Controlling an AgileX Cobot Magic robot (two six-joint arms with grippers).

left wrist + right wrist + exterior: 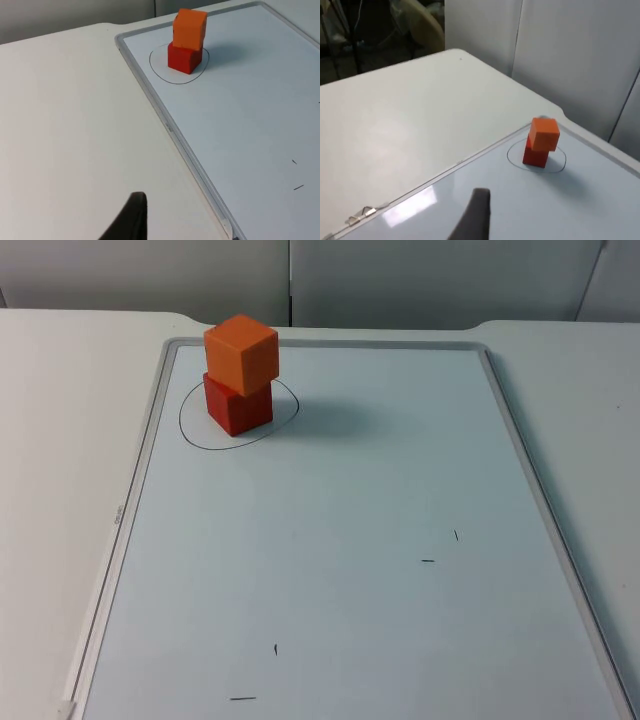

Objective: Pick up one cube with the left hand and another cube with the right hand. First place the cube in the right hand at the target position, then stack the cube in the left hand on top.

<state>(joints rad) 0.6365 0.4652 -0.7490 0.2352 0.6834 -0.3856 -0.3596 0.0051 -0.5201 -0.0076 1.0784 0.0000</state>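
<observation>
Orange cube [241, 352] sits on red cube [238, 405], slightly twisted, inside the drawn circle [190, 430] at the whiteboard's [350, 570] far left corner, so the stack looks done. Left gripper and right gripper are pulled well back from it; can't tell how either is set.

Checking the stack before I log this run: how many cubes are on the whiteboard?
2. The red cube sits inside the drawn circle at the far left of the whiteboard; the orange cube rests on top of it, slightly twisted. None seem hidden.
</observation>
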